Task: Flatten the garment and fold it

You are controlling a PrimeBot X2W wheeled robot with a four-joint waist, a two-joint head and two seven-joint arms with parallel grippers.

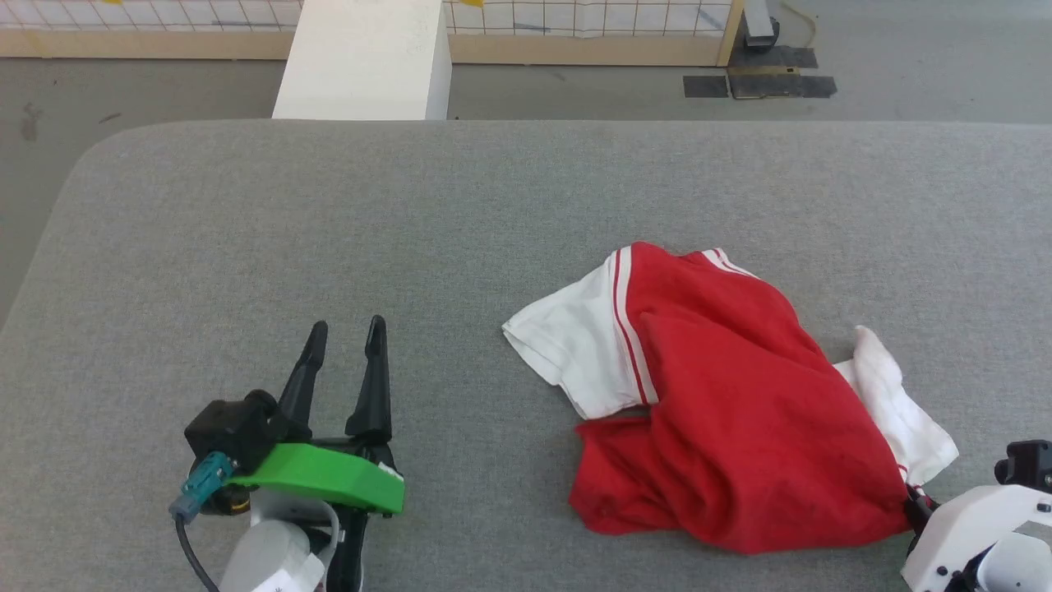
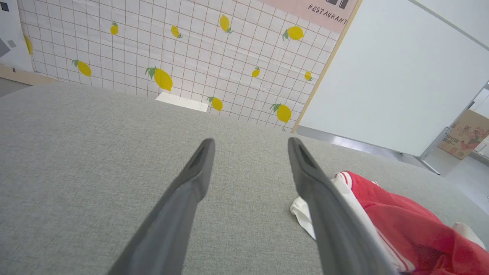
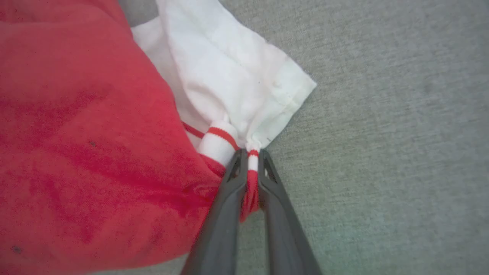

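Note:
The garment (image 1: 740, 411) lies crumpled on the grey table (image 1: 329, 230), right of centre: red body, white sleeves, red-white stripe trim. In the right wrist view, my right gripper (image 3: 250, 156) is shut on the garment (image 3: 95, 133), pinching its striped trim beside the white sleeve (image 3: 237, 76). In the head view the right gripper (image 1: 914, 500) meets the cloth's lower right edge, its fingers mostly hidden. My left gripper (image 1: 345, 335) stands open at the lower left, well clear of the cloth, nothing between its fingers. The left wrist view has the left gripper (image 2: 250, 147) open over bare table, the garment (image 2: 401, 225) to its right.
A white block (image 1: 366, 62) stands beyond the table's far edge, before a tiled partition with lemon print (image 2: 172, 57). Grey floor surrounds the table. A white panel (image 2: 401, 76) and a cardboard box (image 2: 468, 133) stand at the right of the left wrist view.

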